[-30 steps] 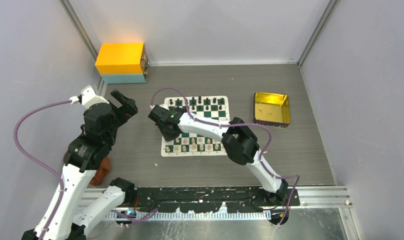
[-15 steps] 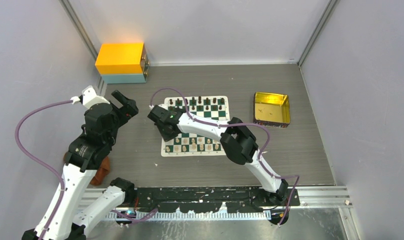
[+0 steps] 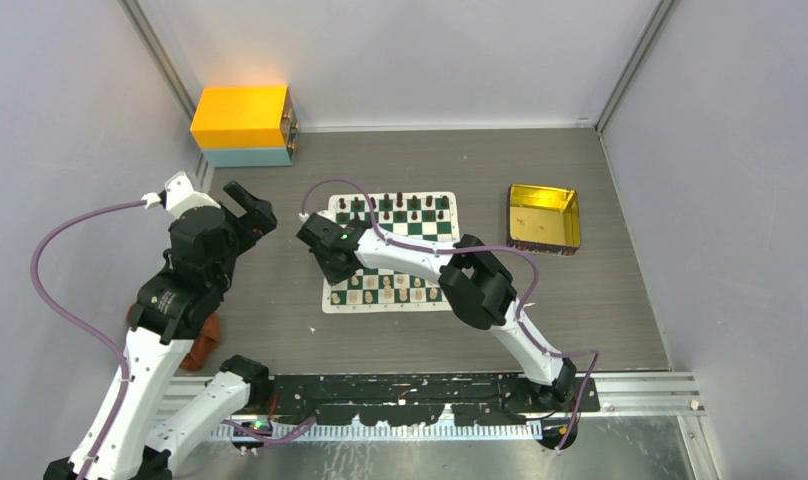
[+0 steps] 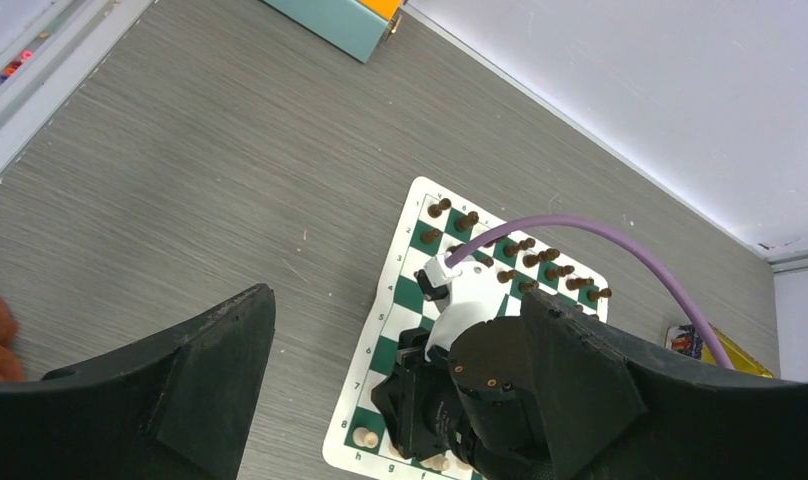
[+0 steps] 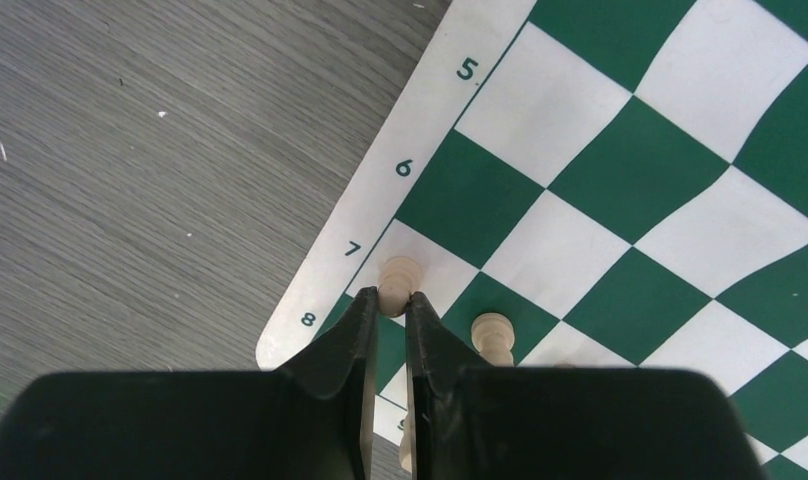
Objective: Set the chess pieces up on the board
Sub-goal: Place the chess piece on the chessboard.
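Observation:
The board (image 3: 427, 231) lies mid-table, with dark chess pieces (image 3: 400, 206) along its far rows and pale ones (image 3: 385, 295) along its near rows. My right gripper (image 3: 327, 262) hangs over the board's near left corner. In the right wrist view it (image 5: 393, 298) is shut on a pale pawn (image 5: 399, 276) at the left-edge square of row 7, beside another pale pawn (image 5: 493, 335). My left gripper (image 3: 245, 208) is raised left of the board, open and empty. Its wrist view (image 4: 395, 370) looks down on the board (image 4: 405, 290) and the right wrist.
An orange and teal box (image 3: 242, 125) stands at the back left. A shiny gold tray (image 3: 545, 217) sits right of the board. A brown-orange object (image 3: 202, 341) lies near the left arm's base. Grey walls close in on both sides.
My right gripper has shifted very slightly over the board's near left corner. The left arm has not moved.

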`<state>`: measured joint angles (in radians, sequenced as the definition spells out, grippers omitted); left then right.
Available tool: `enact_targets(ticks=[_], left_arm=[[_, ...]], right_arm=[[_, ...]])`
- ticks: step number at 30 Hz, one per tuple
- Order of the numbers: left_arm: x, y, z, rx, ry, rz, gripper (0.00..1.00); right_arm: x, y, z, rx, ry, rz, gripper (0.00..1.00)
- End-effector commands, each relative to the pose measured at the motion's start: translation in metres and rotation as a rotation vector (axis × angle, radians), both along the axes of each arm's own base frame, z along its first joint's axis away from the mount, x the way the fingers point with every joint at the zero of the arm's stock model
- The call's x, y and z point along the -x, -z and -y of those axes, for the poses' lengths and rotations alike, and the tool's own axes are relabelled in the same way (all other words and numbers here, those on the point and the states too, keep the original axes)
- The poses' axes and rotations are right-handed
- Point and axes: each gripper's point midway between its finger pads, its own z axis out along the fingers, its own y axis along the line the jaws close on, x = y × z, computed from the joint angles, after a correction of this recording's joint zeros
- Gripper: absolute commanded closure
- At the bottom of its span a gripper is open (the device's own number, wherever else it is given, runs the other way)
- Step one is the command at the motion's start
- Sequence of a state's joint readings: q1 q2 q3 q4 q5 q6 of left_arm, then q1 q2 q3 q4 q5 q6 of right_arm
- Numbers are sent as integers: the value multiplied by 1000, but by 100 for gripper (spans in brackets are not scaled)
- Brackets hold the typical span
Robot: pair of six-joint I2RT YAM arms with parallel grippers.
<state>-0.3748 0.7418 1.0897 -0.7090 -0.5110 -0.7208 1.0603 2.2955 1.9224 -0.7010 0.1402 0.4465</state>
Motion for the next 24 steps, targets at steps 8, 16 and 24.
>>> enact_targets(ticks=[8,16,24], left_arm=[[-2,0,3,-1,17,9,7],[-4,-2,4,7,11,17,7],[-5,-10,0,0,-5,30,6]], right_arm=[[1,-11,-2,-39,-10,22,86],[0,-25,-2,-45,-26,40,71],[-4,-47,-6,-69,-48,72,68]])
